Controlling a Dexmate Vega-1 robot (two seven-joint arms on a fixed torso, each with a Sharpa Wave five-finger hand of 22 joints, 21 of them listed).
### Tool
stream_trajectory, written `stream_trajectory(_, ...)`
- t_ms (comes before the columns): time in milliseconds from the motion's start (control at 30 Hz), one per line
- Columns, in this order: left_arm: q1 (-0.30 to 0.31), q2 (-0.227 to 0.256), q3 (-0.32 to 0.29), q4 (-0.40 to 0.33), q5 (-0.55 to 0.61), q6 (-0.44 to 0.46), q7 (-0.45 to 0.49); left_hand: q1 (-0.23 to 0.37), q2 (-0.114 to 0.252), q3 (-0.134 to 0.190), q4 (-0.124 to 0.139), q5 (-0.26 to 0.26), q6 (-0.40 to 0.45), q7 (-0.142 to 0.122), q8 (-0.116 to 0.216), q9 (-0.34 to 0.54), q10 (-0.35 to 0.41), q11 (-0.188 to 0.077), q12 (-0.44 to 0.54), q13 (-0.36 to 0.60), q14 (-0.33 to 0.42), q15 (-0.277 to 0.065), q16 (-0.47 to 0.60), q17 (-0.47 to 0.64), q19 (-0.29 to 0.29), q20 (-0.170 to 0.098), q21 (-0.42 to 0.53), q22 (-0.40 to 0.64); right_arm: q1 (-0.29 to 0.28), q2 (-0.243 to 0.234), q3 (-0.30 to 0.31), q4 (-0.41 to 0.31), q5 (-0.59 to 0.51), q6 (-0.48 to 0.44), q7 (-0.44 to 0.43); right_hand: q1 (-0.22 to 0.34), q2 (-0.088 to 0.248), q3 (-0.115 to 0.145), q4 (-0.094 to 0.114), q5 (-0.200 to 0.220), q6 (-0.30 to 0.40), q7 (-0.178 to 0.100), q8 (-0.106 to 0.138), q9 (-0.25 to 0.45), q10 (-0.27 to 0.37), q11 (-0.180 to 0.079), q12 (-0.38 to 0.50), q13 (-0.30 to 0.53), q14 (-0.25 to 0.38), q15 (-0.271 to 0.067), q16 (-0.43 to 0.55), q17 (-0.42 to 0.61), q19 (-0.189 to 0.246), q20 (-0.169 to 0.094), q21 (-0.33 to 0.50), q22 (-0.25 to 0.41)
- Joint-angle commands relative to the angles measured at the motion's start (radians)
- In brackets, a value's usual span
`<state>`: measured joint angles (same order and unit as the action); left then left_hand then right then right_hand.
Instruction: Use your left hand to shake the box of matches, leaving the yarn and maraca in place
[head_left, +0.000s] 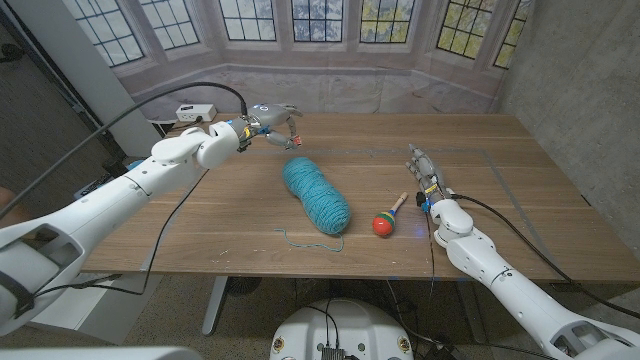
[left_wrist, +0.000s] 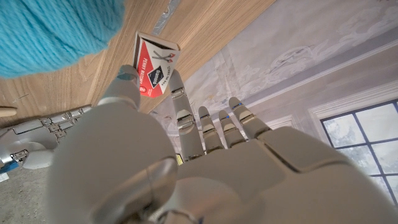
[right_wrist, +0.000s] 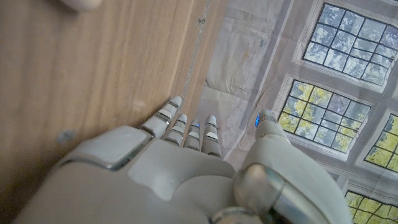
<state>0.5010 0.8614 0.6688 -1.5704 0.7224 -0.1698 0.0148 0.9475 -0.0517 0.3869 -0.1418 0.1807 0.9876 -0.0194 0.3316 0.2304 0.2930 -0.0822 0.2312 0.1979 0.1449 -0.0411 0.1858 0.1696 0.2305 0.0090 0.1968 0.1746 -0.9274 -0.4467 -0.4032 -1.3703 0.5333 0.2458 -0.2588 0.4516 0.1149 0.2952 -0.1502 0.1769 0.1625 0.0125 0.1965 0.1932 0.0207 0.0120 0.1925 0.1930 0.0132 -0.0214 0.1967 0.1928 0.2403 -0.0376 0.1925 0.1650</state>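
My left hand (head_left: 270, 124) hangs above the back left part of the table, just behind the teal yarn skein (head_left: 316, 194). It pinches the red-and-white box of matches (left_wrist: 155, 65) between thumb and a finger, with the other fingers (left_wrist: 214, 127) stretched out; the box (head_left: 296, 143) shows as a small red spot under the hand. The skein (left_wrist: 56, 31) lies close to the box. A maraca (head_left: 388, 218) with a red, green and orange head lies right of the yarn. My right hand (head_left: 424, 168) hovers over the table right of the maraca, fingers straight and holding nothing.
A white power box (head_left: 195, 112) with a black cable sits at the table's (head_left: 520, 160) back left corner. A loose yarn strand (head_left: 312, 241) trails toward the front edge. Bare wood stretches across the right side and the front left.
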Motion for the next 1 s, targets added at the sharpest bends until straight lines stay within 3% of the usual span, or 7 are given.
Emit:
stream_trajectory(33,0.016,-0.013,-0.01,-0.001,-0.033,0.016,0.018,0.04,0.049,-0.004,0.0,-0.002,0.005,0.003,0.004,0.003,0.004,0.007,-0.002,0.002,0.01,0.0,0.001,0.004,0.007,0.0,0.004,0.005,-0.002,-0.023,0.004,-0.061,-0.046,0.011,-0.024,0.011,0.004,-0.004,0.003,0.0,0.012,0.001,0.003,0.001,-0.004,0.008,0.004,0.003,-0.002,0.002,0.007,0.003,0.008,-0.018,-0.003,0.004)
stream_trajectory(367,0.05,-0.016,-0.026,-0.022,-0.07,0.049,0.034,0.038,0.051,-0.005,0.001,-0.002,0.006,0.004,0.004,0.004,0.004,0.01,-0.003,0.002,0.011,0.001,0.0,0.004,0.005,0.001,0.004,0.005,-0.01,-0.04,0.005,-0.111,-0.081,0.0,-0.045,0.01,0.003,-0.005,0.003,0.0,0.013,0.002,0.003,0.001,-0.003,0.01,0.005,0.003,-0.003,0.002,0.007,0.003,0.007,-0.017,-0.004,0.004)
stream_trajectory(1000,0.105,-0.035,-0.047,-0.056,-0.145,0.107,0.067,0.03,0.055,-0.008,0.003,-0.001,0.001,0.009,0.0,0.007,0.004,0.014,-0.006,0.003,0.01,0.005,-0.002,0.004,0.003,0.004,0.003,0.005,-0.022,-0.043,0.017,-0.117,-0.076,-0.01,-0.05,0.011,0.005,-0.006,0.004,0.0,0.016,0.003,0.003,0.001,0.001,0.012,0.006,0.003,-0.001,0.002,0.008,0.003,0.007,-0.017,-0.003,0.004)
